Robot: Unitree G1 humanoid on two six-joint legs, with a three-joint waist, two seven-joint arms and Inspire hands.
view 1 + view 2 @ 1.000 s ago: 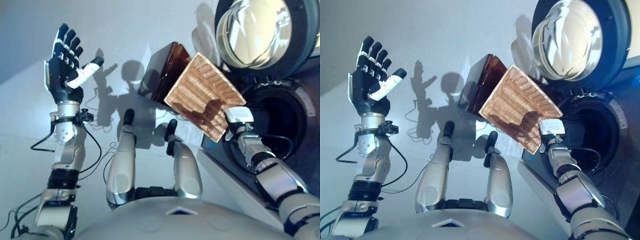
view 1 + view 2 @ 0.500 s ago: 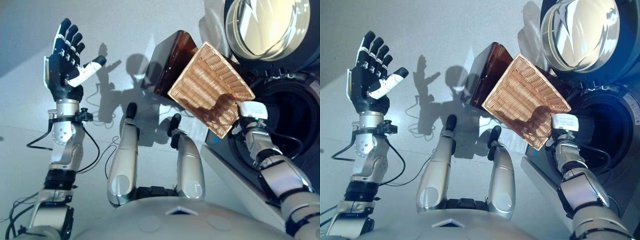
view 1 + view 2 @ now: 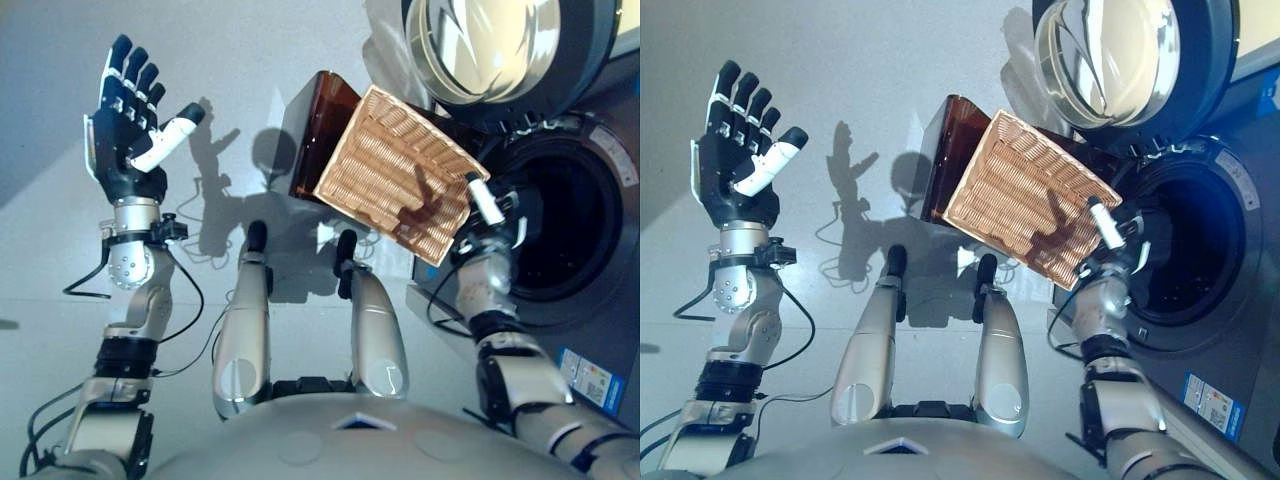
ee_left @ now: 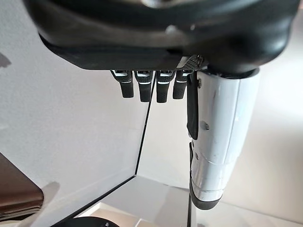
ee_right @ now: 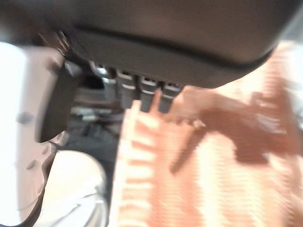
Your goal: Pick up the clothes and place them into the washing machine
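Pale grey floor (image 3: 300,60) runs out in front of me, and on my right stands the front-loading washing machine (image 3: 1230,300), its round glass door (image 3: 1110,55) swung open above the dark drum opening (image 3: 1190,245).

My right hand (image 3: 487,205) is open beside a woven wicker basket (image 3: 390,175), which rests just beside the drum mouth, its inside facing me. My fingers (image 5: 142,90) are spread, so I am not clamped on the basket. A brown garment (image 3: 318,140) hangs at the basket's far side, away from the machine; I cannot tell whether it is caught on the rim or slipping free.

The basket is empty, so no clothes can slide out of it.

My left hand (image 3: 128,115) is raised well away to the left, palm open, fingers straight and spread, holding nothing
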